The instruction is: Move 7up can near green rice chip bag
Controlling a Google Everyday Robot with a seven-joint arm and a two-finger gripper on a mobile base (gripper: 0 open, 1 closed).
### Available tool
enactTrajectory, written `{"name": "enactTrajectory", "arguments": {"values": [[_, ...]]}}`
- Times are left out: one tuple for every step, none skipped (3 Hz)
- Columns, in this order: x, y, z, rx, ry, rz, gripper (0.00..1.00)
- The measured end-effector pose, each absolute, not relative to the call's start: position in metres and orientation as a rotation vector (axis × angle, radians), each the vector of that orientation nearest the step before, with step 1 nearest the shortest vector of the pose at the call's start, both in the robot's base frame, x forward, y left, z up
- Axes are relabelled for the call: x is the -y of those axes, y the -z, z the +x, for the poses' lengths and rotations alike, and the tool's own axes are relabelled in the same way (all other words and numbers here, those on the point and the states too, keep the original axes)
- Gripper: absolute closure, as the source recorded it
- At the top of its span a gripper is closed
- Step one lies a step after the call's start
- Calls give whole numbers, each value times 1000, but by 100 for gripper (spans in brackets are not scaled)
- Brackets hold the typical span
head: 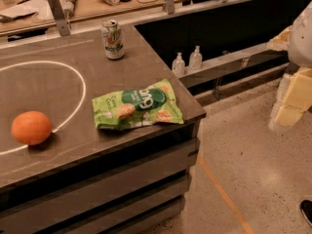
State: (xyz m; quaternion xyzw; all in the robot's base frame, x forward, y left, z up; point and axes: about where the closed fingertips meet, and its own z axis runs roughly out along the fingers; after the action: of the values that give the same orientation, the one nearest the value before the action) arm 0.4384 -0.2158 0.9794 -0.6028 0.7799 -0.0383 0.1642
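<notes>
The 7up can stands upright near the far right edge of the grey table. The green rice chip bag lies flat near the table's front right corner, well in front of the can. My gripper hangs at the right edge of the view, off the table and over the floor, far to the right of both the can and the bag. It holds nothing that I can see.
An orange fruit lies at the table's left, on a white painted circle line. Two clear pump bottles stand on a lower ledge beyond the table's right edge. A cluttered wooden counter runs behind. Speckled floor lies to the right.
</notes>
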Motion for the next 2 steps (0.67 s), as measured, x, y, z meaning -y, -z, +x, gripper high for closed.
{"name": "enactTrajectory", "arguments": {"values": [[215,-981,441,-2214,110,-1712,0],[206,-987,466,-2143,87,-1672,0]]}}
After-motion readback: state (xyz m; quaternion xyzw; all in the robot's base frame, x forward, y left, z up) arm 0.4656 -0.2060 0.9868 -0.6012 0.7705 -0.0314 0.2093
